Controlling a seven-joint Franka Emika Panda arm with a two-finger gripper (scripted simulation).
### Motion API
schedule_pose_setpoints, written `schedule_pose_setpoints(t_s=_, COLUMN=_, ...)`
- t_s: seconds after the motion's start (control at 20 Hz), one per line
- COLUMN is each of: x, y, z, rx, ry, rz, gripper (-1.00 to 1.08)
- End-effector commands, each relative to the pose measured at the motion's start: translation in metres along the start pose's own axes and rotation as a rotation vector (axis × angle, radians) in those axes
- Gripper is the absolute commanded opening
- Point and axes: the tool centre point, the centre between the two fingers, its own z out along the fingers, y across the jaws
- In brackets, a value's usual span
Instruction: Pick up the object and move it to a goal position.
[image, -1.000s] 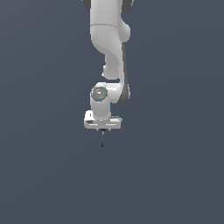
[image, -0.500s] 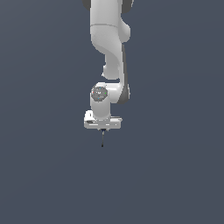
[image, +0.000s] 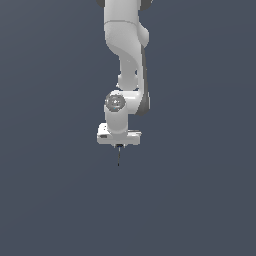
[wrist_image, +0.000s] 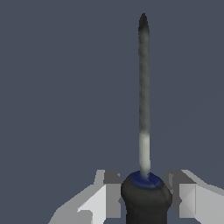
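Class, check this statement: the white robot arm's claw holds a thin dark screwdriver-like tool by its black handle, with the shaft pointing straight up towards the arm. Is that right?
Not quite. The thin dark screwdriver-like tool points straight down, away from the white robot arm, as the exterior view shows. The rest stands: the claw grips it at its black handle, as the wrist view shows.

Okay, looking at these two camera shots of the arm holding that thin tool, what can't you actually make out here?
- Exterior view: the object is only a thin dark sliver under the gripper; its shape and the fingers are too small to make out.
- Wrist view: the object's dark handle is cut off by the picture's edge, and so are the fingers.
- Neither view shows a goal marker or any surface below.
- Exterior view: the arm's base is cut off by the top edge.
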Motion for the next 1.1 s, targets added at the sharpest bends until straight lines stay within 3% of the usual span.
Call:
schedule_pose_setpoints(t_s=0.0, x=-0.002, y=-0.005, z=-0.011, rx=0.0, ry=0.002, rz=0.0, gripper=-1.0)
schedule_pose_setpoints(t_s=0.4, x=-0.014, y=-0.031, z=-0.069, rx=0.0, ry=0.002, rz=0.0, gripper=-1.0)
schedule_pose_setpoints(t_s=1.05, x=-0.04, y=-0.091, z=-0.206, rx=-0.002, ry=0.002, rz=-0.001, gripper=-1.0)
